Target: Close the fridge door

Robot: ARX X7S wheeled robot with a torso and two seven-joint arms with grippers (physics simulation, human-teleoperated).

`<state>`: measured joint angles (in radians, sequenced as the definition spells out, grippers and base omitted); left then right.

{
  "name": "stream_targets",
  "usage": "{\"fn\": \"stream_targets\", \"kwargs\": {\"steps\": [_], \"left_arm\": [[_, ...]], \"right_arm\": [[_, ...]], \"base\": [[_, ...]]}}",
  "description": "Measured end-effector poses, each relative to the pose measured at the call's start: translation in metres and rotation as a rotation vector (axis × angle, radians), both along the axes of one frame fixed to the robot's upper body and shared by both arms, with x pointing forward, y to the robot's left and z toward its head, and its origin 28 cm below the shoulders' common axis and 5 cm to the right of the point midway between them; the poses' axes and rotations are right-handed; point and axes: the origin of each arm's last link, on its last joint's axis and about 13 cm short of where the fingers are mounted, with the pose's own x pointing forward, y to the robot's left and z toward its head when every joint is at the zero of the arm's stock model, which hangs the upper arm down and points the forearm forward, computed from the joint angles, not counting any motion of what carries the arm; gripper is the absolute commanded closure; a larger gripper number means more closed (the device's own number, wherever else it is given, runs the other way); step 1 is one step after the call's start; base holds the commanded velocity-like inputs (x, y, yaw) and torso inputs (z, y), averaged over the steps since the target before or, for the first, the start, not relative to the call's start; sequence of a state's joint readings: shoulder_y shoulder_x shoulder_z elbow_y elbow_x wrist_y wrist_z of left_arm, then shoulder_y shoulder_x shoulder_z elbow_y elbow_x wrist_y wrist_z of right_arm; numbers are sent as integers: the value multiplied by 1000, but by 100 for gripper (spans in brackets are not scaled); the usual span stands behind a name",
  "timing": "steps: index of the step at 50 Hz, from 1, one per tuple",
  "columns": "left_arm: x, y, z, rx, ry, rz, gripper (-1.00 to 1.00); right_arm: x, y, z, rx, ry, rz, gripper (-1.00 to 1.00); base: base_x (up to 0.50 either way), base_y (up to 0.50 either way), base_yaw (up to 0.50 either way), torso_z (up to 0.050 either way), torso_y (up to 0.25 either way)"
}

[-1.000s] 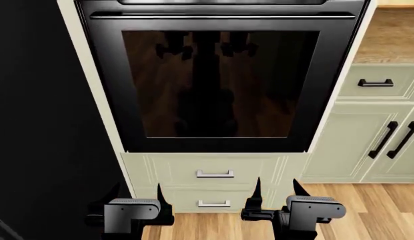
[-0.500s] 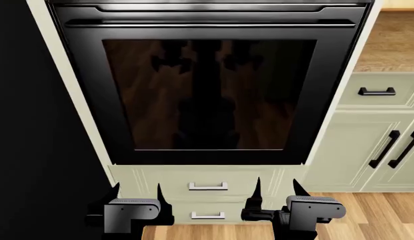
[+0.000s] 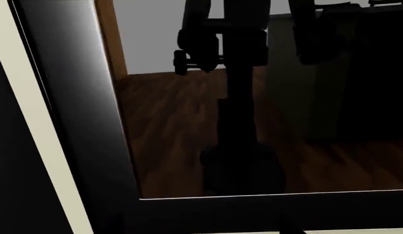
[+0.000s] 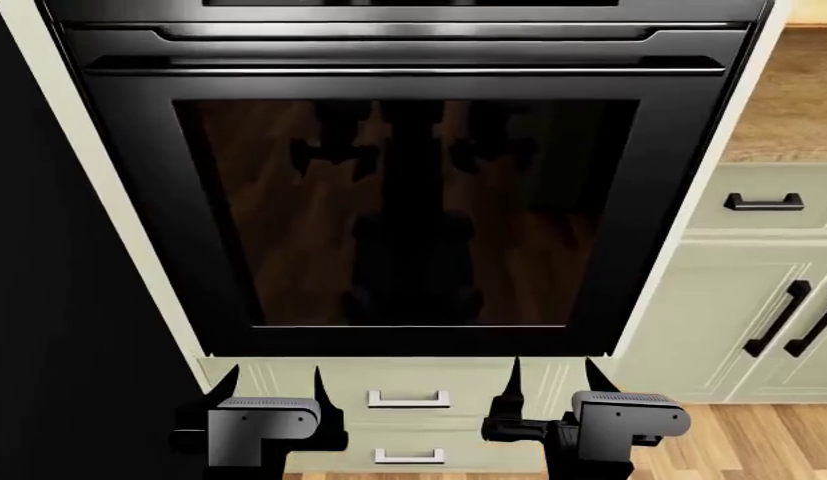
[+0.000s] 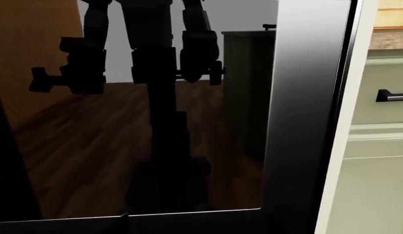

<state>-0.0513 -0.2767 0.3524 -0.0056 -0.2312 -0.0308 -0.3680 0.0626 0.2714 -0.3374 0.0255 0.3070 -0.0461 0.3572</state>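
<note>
A plain black surface [image 4: 40, 300] fills the left edge of the head view. It shows no handle and no white face, so I cannot tell whether it is the fridge door. My left gripper [image 4: 272, 385] and right gripper [image 4: 553, 375] hang low in front of me, both open with nothing between their fingers. Their fingertips point at the cabinet drawers below the oven. Both wrist views show mostly the oven's glossy glass, which mirrors the robot.
A black glass-fronted oven door [image 4: 406, 210] fills the middle, set in a cream frame [image 4: 146, 260]. Two drawers with silver handles [image 4: 409, 400] sit under it. Green cabinets with black handles [image 4: 787, 320] and a wooden counter [image 4: 787, 100] stand at the right, above the wood floor [image 4: 747, 440].
The oven has slid lower and looms larger in the head view, and the black surface at the left has narrowed. Both grippers hold the same open pose.
</note>
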Motion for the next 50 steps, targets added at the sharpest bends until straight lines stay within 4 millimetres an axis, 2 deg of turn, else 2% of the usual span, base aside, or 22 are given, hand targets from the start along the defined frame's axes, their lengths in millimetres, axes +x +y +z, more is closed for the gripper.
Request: {"fn": "stream_targets", "kwargs": {"steps": [20,50], "left_arm": [[0,0,0,0,0,0,-100],[0,0,0,0,0,0,-100]], "right_arm": [[0,0,0,-3,-1,1,-100],[-1,1,0,-6,-5,7,-100]], "base": [[22,13,0,0,0],[0,333,0,0,0]]}}
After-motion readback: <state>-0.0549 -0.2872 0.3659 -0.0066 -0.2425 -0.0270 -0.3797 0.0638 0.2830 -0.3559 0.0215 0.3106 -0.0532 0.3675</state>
